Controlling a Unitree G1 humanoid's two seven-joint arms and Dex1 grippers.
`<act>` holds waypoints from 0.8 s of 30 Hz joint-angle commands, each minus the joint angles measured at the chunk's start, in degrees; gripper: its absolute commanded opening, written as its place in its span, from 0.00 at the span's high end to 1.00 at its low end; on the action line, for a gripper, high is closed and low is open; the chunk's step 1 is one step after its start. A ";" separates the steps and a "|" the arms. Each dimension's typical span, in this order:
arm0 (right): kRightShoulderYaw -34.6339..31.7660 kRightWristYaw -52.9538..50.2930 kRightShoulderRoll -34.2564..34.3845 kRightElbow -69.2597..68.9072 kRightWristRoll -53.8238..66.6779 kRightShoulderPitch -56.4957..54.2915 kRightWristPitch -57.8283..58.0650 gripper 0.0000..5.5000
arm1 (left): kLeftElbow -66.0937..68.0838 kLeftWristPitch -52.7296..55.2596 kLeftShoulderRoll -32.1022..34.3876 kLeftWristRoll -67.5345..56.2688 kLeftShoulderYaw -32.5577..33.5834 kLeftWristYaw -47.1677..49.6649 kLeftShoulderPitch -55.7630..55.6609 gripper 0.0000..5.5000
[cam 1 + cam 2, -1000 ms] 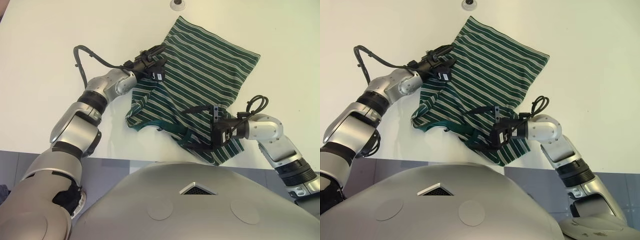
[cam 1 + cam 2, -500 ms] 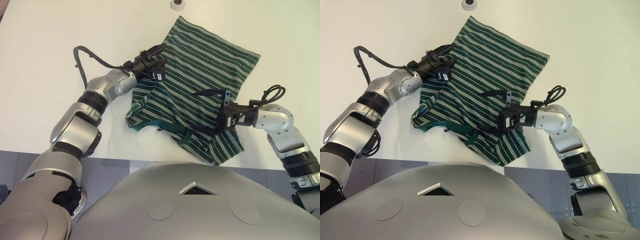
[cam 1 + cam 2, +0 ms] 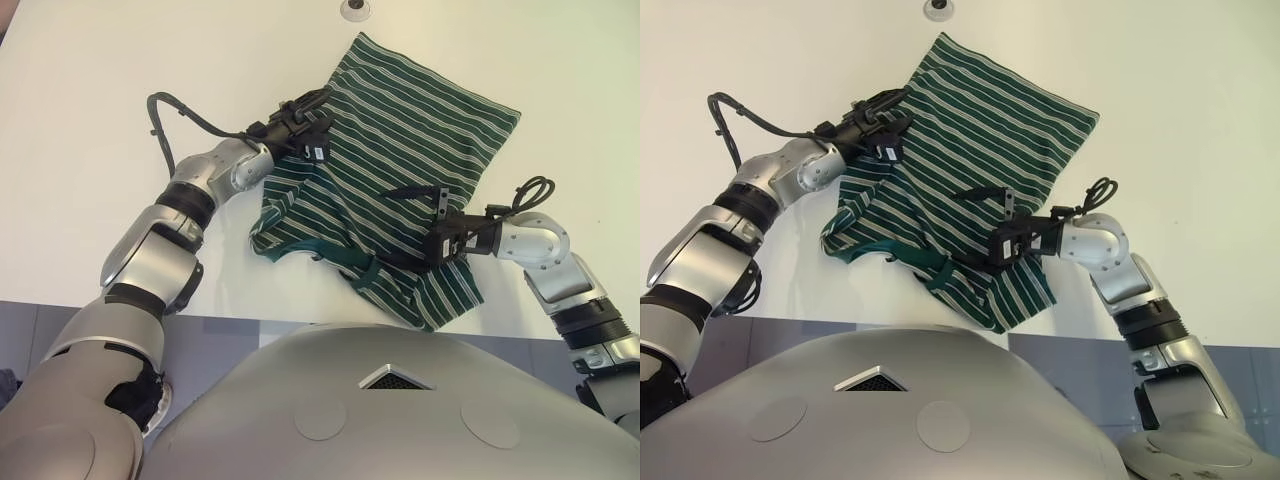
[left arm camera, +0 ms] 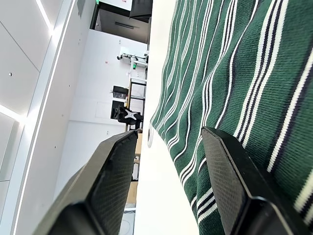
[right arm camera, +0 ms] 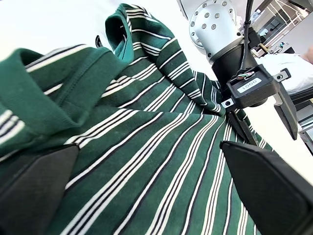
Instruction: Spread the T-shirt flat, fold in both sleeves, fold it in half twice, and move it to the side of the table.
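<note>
T-shirt (image 3: pixel 410 130), green with pale stripes, lies crumpled near the middle of the white table (image 3: pixel 120 60), and its lower part comes close to the near edge. It is not flat: the cloth is bunched on the robot's left side, and the dark collar (image 3: pixel 345 262) is turned under near the bottom.

The left gripper (image 3: pixel 312 110) sits at the left border of the shirt with its two fingers apart, and it holds nothing that I can see. The right gripper (image 3: pixel 385 227) hovers low over the lower right part, also spread wide, with striped cloth under it.

I think the main risk is that the right claw closes on several layers at once, because the folds here lie one over another; then a pull would drag the whole bundle and not open it. A pull toward the robot could also slide the hem off the table edge.

A round fitting (image 3: pixel 352 8) is set in the table beyond the shirt, close to its far corner. The left gripper so close to the cloth may hinder spreading on that side.
</note>
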 commanded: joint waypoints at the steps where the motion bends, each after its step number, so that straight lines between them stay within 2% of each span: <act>1: 1.23 2.53 -1.87 -4.25 2.74 2.30 1.51 0.02 | 3.33 1.26 -0.18 1.43 -1.84 -1.89 3.98 0.56; 14: 4.80 4.73 0.05 -11.27 7.77 4.41 5.12 0.02 | 3.68 1.28 -0.34 1.47 -1.85 -2.01 3.43 0.56; 18: 7.79 6.48 -0.33 -11.05 6.20 5.91 5.02 0.02 | 3.96 1.31 -0.49 1.55 -1.90 -2.01 3.01 0.56; 24: 8.40 6.29 -0.45 -9.26 3.58 5.97 4.00 0.02 | 4.01 1.19 -0.54 1.32 -1.61 -1.65 2.77 0.56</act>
